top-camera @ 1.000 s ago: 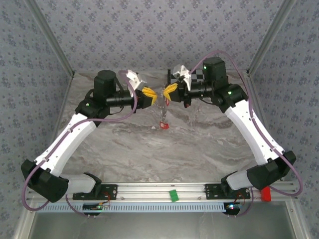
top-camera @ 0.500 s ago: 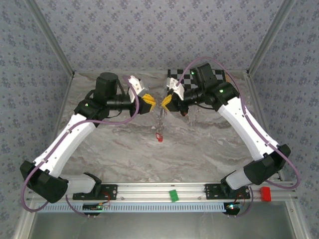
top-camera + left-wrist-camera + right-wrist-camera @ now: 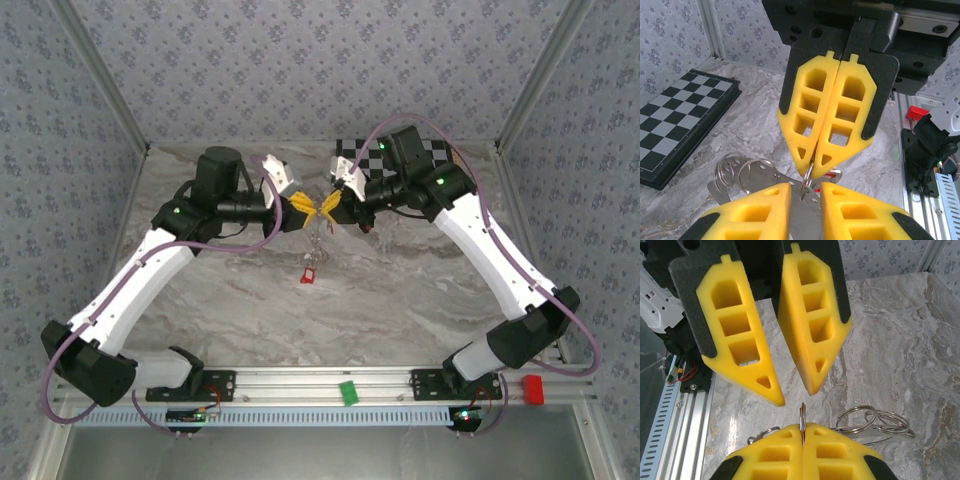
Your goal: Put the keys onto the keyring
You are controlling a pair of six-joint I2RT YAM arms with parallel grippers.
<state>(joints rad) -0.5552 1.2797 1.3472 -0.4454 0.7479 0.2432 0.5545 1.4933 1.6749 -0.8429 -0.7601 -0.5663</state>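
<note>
**Grippers tip to tip over mid-table; ring pinched on the right side**

Grey marble table: both white arms reach in and meet over its middle. The black-and-white chessboard lies at the back right corner.

Left gripper: its yellow foam fingers stand apart with a narrow gap, and nothing shows pinched between them.

Right gripper: fingers pressed together, clamped on the thin silver wire keyring.

From the right wrist the keyring is seen edge-on, as an upright line in the seam between the pads. Its free end points into the gap between the left fingers.

Smaller linked silver rings spread out just beside the pinch.

From above, the bunch trails toward the near edge. One small red-headed key sits at its end; which way its blade points is too small to tell.
</note>
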